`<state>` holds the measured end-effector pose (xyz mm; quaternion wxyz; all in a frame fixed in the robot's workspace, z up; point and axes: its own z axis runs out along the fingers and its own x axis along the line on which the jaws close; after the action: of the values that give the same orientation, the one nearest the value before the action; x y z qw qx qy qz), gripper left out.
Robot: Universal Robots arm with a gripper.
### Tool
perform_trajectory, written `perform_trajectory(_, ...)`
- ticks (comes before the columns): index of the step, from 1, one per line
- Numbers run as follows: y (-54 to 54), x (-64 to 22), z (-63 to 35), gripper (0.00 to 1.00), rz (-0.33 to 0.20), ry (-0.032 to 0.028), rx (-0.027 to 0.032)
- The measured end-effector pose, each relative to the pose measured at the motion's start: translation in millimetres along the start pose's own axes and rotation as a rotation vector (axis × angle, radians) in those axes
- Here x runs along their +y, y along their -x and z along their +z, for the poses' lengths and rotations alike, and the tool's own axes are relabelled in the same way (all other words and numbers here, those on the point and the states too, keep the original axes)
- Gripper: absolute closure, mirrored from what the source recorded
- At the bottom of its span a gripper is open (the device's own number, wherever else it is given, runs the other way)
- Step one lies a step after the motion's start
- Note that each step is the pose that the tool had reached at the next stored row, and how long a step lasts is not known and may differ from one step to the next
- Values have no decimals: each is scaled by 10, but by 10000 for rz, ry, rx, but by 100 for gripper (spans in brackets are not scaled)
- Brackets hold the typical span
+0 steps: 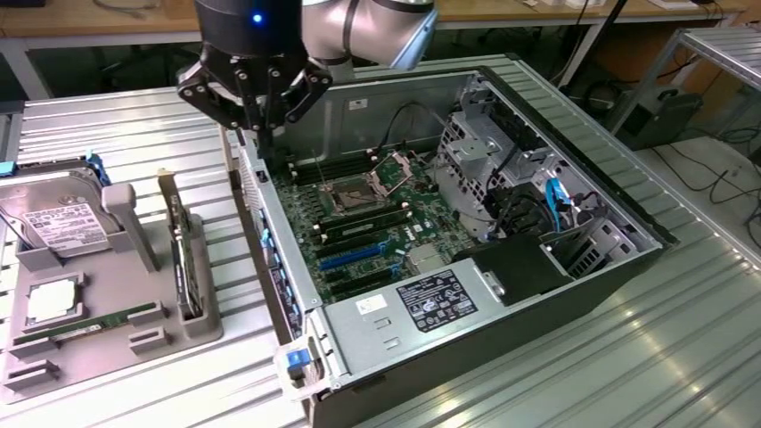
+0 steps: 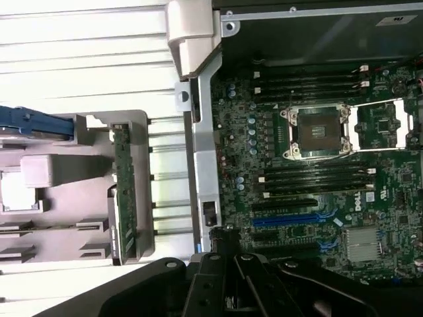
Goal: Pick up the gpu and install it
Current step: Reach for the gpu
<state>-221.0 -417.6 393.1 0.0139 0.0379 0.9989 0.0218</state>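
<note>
The gpu [image 1: 182,254] stands on its edge in a slot of the grey tray [image 1: 178,334] at the exterior view's left, with its silvery bracket rising at the far end. In the wrist view the gpu [image 2: 124,188] shows edge-on as a narrow green strip in the tray [image 2: 132,119]. My gripper [image 1: 264,135] hangs above the far end of the left wall of the open computer case [image 1: 356,321], beyond the far end of the card and well above it. Its fingers are shut with nothing between them. The dark gripper [image 2: 228,267] linkage shows over the case wall in the wrist view.
The tray also holds a hard drive [image 1: 60,223], a processor [image 1: 50,303] and a green memory stick [image 1: 89,323]. Inside the case lie the motherboard [image 1: 369,241] with blue slots [image 2: 291,218], a power supply [image 1: 434,303] and a drive cage [image 1: 487,160]. Everything rests on a ribbed metal table [image 1: 666,348].
</note>
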Motion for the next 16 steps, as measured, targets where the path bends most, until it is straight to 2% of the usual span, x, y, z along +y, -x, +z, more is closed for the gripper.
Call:
perform_trajectory(6,-241,-57,-1,89,-4,-1,1)
perform_trajectory(12,-529,-105,32,89,-4,-3,0)
perform_trajectory(16,-709,-140,49,89,-6,-28,-1)
